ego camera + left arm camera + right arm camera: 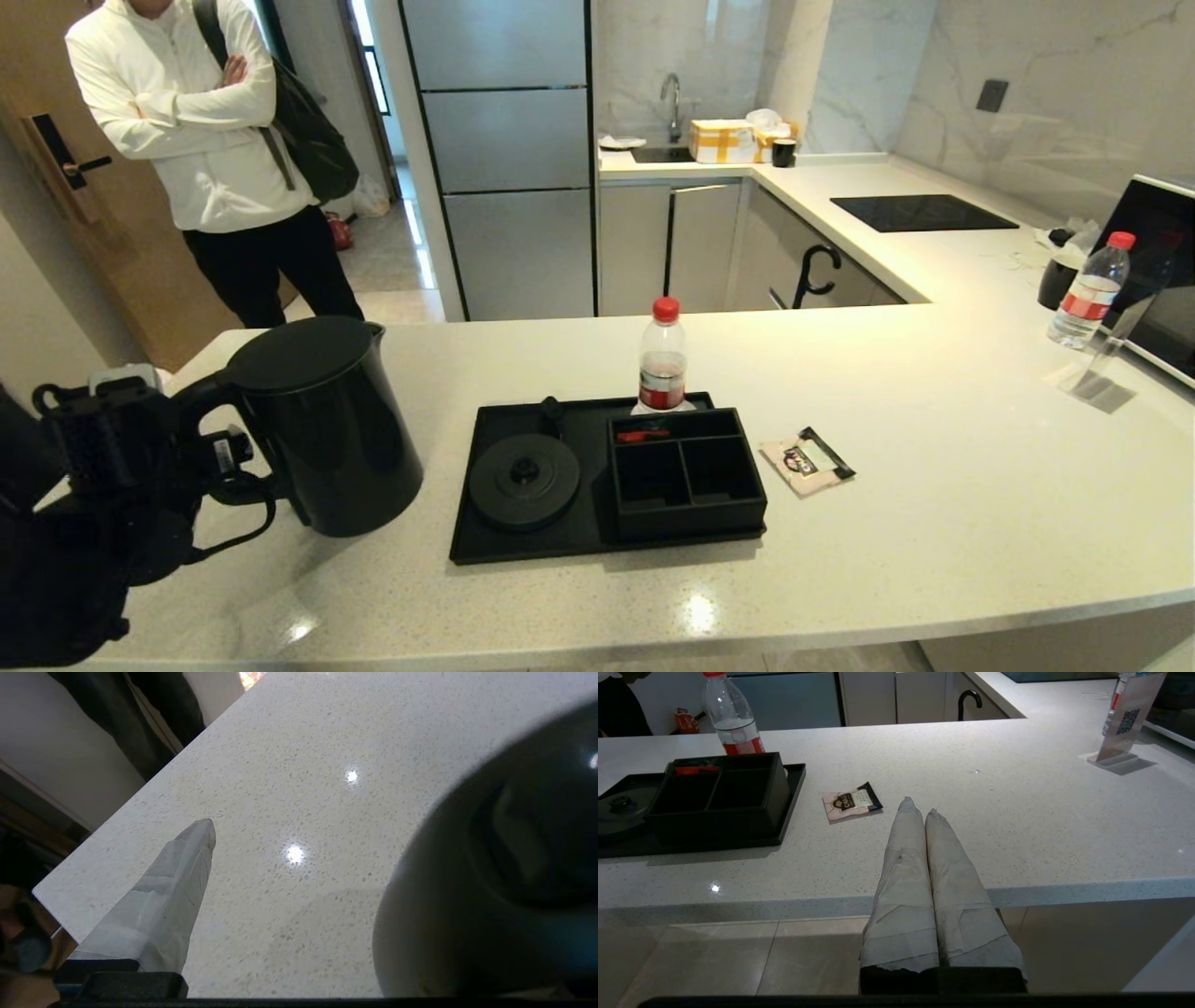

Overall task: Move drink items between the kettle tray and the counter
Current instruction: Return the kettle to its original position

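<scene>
The matte-black kettle stands on the pale counter, left of the black tray. My left gripper is at its loop handle and is open. In the left wrist view one taped finger stands well apart from the kettle, and the other finger is hidden. The round kettle base is bare beside the organiser box. The beige sachet lies flat on the counter right of the tray. My right gripper hangs shut and empty off the counter's front edge, near the sachet.
A red-capped bottle stands at the tray's far edge, and another is at the far right by a dark appliance. A clear sign stand is nearby. The black hob lies beyond. A person stands behind the counter.
</scene>
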### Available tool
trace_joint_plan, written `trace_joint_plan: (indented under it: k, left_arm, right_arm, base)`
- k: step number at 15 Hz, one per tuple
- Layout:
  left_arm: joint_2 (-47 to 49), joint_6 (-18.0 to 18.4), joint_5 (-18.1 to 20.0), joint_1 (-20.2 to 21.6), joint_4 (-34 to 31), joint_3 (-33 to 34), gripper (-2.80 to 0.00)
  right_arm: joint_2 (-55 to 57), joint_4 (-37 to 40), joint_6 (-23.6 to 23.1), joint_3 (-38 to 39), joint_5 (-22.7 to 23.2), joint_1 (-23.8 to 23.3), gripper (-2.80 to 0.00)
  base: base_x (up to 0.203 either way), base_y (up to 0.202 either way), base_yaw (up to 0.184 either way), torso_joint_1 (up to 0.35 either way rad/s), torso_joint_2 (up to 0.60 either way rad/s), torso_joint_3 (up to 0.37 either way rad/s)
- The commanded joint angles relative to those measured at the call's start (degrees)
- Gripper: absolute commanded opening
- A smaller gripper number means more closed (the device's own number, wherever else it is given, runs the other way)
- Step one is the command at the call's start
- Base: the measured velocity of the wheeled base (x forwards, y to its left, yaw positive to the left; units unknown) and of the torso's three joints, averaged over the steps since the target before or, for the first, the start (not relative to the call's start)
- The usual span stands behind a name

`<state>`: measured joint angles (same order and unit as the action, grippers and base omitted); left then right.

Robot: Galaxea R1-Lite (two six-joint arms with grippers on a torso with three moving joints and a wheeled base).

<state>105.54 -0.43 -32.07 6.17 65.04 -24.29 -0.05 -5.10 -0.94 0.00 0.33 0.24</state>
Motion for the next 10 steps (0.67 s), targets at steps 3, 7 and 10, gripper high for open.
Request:
trace_joint_plan:
  k: [3,7,10]
  left_arm:
    - [2.2,0.4,0.2,0.0,0.8,0.4,0.0]
    - [3.3,0.2,0.8,-0.1,2.7,0.5,-2.8]
    - [3.2,0.2,1.1,-0.2,2.9,0.4,-2.8]
  right_arm:
    - [0.0,-0.1,0.0,1.8,0.0,0.0,-2.8]
    - [0.0,0.0,0.0,1.8,0.0,0.0,-2.8]
    - [0.0,-0.1,0.0,1.8,0.0,0.0,-2.8]
  base:
    - [0.0,0.0,0.0,0.0,0.0,0.0]
    - [0.0,0.0,0.0,0.0,0.0,0.0]
    - [0.0,0.0,0.0,0.0,0.0,0.0]
